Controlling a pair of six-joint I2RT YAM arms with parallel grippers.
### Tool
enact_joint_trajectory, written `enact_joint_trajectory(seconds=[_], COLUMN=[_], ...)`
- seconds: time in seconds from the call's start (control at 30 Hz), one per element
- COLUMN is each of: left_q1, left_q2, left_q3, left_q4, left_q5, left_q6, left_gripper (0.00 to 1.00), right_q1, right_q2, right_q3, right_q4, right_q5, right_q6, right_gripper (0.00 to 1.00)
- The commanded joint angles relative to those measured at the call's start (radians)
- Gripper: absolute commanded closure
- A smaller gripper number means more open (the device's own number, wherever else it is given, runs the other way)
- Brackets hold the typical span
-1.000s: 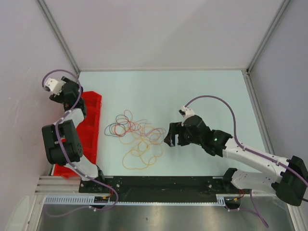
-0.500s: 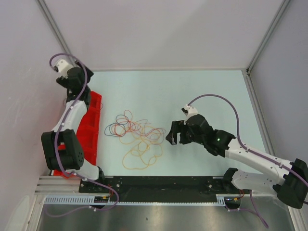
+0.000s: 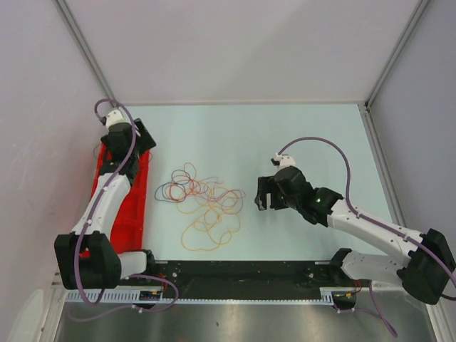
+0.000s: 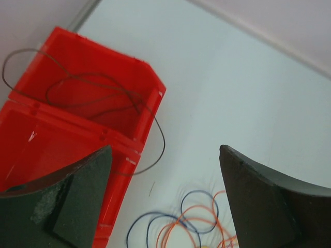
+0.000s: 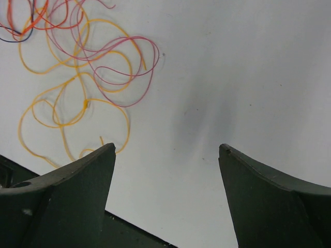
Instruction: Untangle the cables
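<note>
Overhead view of a pale tabletop [image 3: 299, 135] with two robot arms reaching in from the near edge.

At far left, a red bin [image 3: 137, 206] runs along the wall. The left arm [image 3: 107, 199] stretches over it, and the left fingers [image 4: 77, 196] hang above the bin's far end. They are spread wide apart with nothing between them. The left wrist camera shows one thin dark cable [image 4: 164, 142] coiled inside the bin, with one loop spilling over the rim onto the tabletop.

In the middle lie the cables [image 3: 203, 199], a loose heap of curly loops at about 4 o'clock from the left fingers. Blue and red strands sit at the far side of the heap, and larger orange loops [image 5: 85, 106] spread toward 6 o'clock (nearer the arm bases). Nothing touches the heap.

At 3 o'clock from the heap, the right fingers [image 5: 67, 196] hover above bare tabletop near its edge, also spread apart and empty. The right arm [image 3: 363, 224] extends back toward 4 o'clock.
</note>
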Motion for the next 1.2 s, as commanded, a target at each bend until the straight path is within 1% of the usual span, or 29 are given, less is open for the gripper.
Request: enact_joint_trajectory(seconds=[0.0,0.03,0.1,0.23,0.3,0.37,0.5,0.57,0.67,0.83,0.9,0.93,1.0,1.17], left_q1=[-0.023,-0.052,-0.058,-0.058,-0.064,-0.085,-0.107,-0.109,-0.11,-0.11,-0.122,-0.127,-0.133,-0.135], left_q2=[0.034,0.059,0.116,0.164,0.168,0.17,0.214,0.252,0.303,0.397,0.45,0.466,0.502,0.544], left_q3=[-0.008,0.004,0.035,0.041,0.032,0.024,0.058,0.087,0.121,0.184,0.236,0.253,0.282,0.319], left_q4=[-0.072,-0.099,-0.115,-0.125,-0.119,-0.106,-0.139,-0.152,-0.168,-0.196,-0.237,-0.268,-0.285,-0.325], left_q5=[0.046,0.043,0.039,0.031,0.032,0.002,-0.066,-0.089,-0.102,-0.127,-0.161,-0.214,-0.237,-0.27], left_q6=[0.057,0.049,0.028,-0.075,-0.088,-0.051,0.056,0.076,0.096,0.116,0.132,0.136,0.152,0.153], left_gripper=[0.1,0.1,0.1,0.12,0.15,0.15,0.15,0.15,0.16,0.17,0.2,0.25,0.32,0.42], right_q1=[-0.018,-0.024,-0.045,-0.095,-0.124,-0.144,-0.196,-0.213,-0.239,-0.263,-0.27,-0.277,-0.283,-0.309], right_q2=[0.032,0.036,0.054,0.08,0.088,0.092,0.092,0.094,0.103,0.097,0.098,0.101,0.1,0.098], right_q3=[0.002,-0.004,-0.025,-0.047,-0.058,-0.065,-0.093,-0.102,-0.108,-0.116,-0.116,-0.116,-0.115,-0.119], right_q4=[0.001,0.013,0.033,0.067,0.073,0.076,0.084,0.098,0.109,0.113,0.118,0.119,0.118,0.122], right_q5=[0.042,0.027,0.003,-0.044,-0.066,-0.081,-0.13,-0.15,-0.219,-0.242,-0.248,-0.253,-0.257,-0.277], right_q6=[-0.042,-0.044,-0.056,-0.088,-0.107,-0.125,-0.147,-0.147,-0.147,-0.151,-0.151,-0.151,-0.15,-0.15], right_gripper=[0.14,0.14,0.14,0.14,0.14,0.14,0.14,0.14,0.15,0.14,0.15,0.15,0.14,0.15])
